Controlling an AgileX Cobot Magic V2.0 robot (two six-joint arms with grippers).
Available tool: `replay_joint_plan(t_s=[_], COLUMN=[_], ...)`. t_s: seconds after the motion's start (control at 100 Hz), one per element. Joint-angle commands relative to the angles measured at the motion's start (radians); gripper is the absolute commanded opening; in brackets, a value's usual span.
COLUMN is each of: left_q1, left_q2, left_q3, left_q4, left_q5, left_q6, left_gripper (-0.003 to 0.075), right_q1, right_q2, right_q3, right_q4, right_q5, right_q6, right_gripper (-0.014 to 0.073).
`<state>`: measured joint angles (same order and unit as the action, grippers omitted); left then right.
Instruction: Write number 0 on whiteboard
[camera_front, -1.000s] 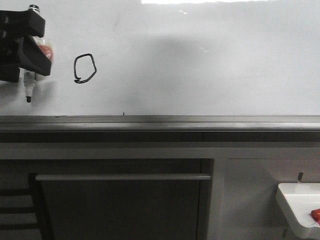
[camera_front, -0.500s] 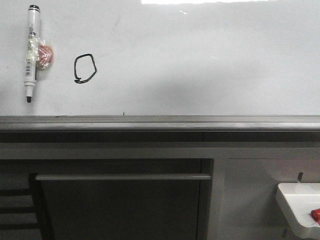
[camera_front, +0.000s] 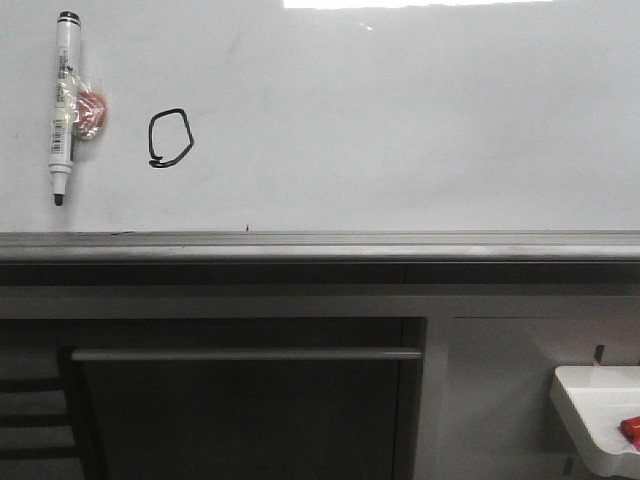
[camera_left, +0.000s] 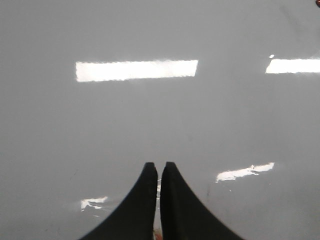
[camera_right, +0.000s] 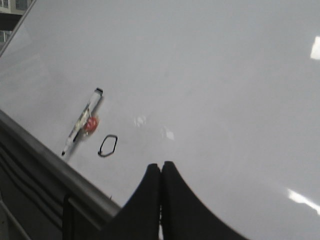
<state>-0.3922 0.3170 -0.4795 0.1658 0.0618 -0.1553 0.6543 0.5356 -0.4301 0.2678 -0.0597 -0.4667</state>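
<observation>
1. A marker pen (camera_front: 63, 105) lies on the whiteboard (camera_front: 400, 120) near its left edge, cap end up and tip down toward the grey ledge (camera_front: 320, 243), with a small red piece (camera_front: 92, 112) touching its right side.
2. The number 0 (camera_front: 169, 137) sits just right of the pen, apart from it, nothing covering it.
3. The loop stands upright, taller than wide, its tiny tail at the lower left.
4. A white tray (camera_front: 600, 415) holding something red (camera_front: 631, 430) hangs below the ledge at the right.
5. The left fingers (camera_left: 157, 172) are nearly closed with only a slit between them, holding nothing; the right fingers (camera_right: 160, 172) are pressed together, empty.
</observation>
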Motion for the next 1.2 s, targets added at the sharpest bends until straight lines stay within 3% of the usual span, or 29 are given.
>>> replay_joint_plan(t_s=[0.0,0.3,1.03,1.191], left_q1=[0.001,0.001,0.001,0.033], left_q2=[-0.073,-0.176,-0.176,-0.176], left_q3=[0.025,0.112,0.143,0.143], left_q4=[0.011,-0.011,-0.032,-0.166], left_q5=[-0.072,-0.07,-0.045,-0.02], left_q6=[-0.003,-0.003,-0.001,0.211], left_gripper=[-0.002,-0.002,-0.002,-0.002], right_q1=[-0.004,-0.004,-0.004,-0.004], right_q2=[-0.066,-0.121,-0.121,-0.121], right_q3=[0.068,0.182,0.195,0.195], right_q4=[-0.01,-0.01,-0.01,-0.01], right_q5=[-0.087,-0.102,-0.088,-0.088], right_q6=[-0.007,-0.007,-0.007,-0.007], right_gripper=[-0.0055,-0.0055,-0.0056,-0.0056])
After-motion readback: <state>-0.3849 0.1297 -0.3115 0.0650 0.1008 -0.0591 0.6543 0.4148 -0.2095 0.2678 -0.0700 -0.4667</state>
